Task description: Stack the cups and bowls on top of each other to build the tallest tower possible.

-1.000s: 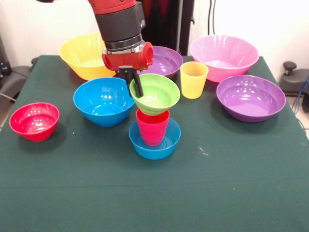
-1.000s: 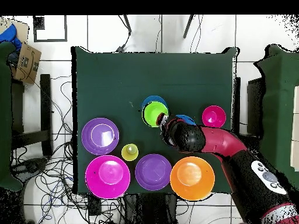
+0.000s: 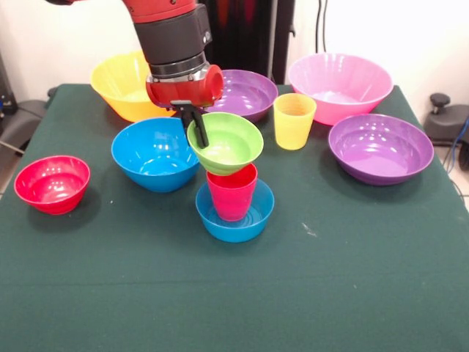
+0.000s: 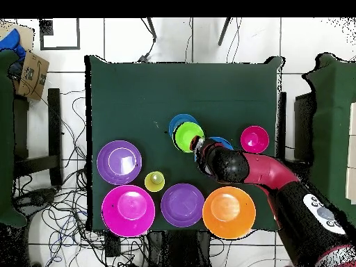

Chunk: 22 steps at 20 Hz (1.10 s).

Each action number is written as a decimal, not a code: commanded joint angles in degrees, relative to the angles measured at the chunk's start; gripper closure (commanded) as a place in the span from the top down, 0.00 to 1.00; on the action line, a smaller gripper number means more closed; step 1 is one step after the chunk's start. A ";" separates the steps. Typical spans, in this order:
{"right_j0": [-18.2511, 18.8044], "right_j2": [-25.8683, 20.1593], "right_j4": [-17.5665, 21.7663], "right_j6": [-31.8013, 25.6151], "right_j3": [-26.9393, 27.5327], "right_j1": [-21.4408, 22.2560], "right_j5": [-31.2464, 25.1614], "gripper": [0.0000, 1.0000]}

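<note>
A dark green counter (image 3: pixel 366 279) fills the frame, white wall behind, cables on the tiled floor around it. At centre the tower: small blue bowl (image 3: pixel 235 213), red cup (image 3: pixel 231 192) inside, lime green bowl (image 3: pixel 225 142) tilted just above, its rim clamped by the gripper (image 3: pixel 196 126). Six bowls lie loose: yellow (image 3: pixel 124 84), pink (image 3: pixel 340 86), two purple (image 3: pixel 249 92) (image 3: pixel 380 147), medium blue (image 3: pixel 157 152), red (image 3: pixel 52 183). One yellow cup (image 3: pixel 294 120) stands upper centre. The lower half is open.
</note>
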State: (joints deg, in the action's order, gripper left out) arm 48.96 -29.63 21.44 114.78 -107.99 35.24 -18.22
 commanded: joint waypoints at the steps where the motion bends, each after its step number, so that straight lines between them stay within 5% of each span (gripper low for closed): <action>1: -0.57 -2.76 2.03 -1.99 -0.39 -3.13 -1.39 0.00; 22: 0.19 -4.62 4.39 0.45 -1.24 -4.81 7.54 0.00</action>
State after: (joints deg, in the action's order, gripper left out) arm 49.79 -32.40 21.44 114.78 -107.98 32.50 -15.48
